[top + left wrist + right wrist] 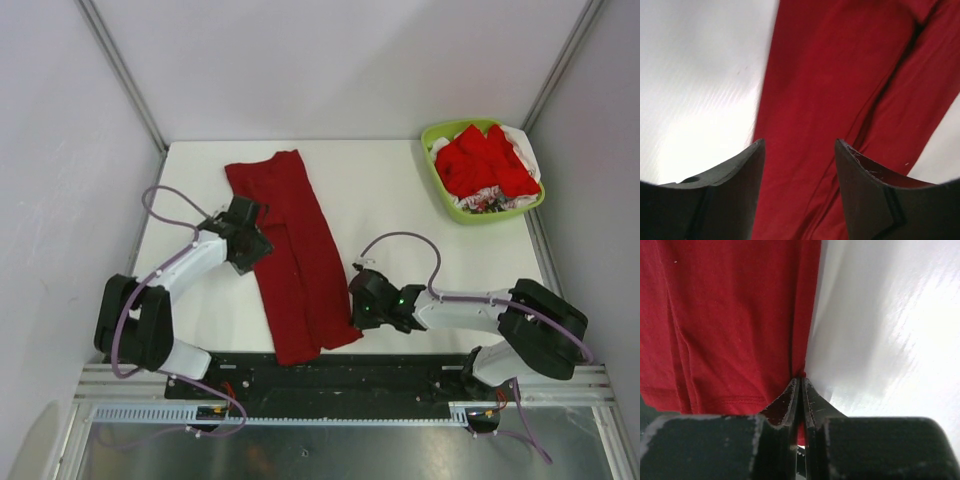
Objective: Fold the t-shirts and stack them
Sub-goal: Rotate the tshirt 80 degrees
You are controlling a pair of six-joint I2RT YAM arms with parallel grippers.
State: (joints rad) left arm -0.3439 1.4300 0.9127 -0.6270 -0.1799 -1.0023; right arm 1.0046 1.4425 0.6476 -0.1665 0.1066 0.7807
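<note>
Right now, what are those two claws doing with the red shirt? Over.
Left gripper open over left edge of crimson t-shirt. Right gripper shut on its right edge. Shirt in a long folded strip. Basket far right, clear of arms.

Bright, even overhead light; glare washes out the white glossy table point(690, 75) in both wrist views; the dark crimson cloth t-shirt point(840, 75) looks slightly soft.
</note>
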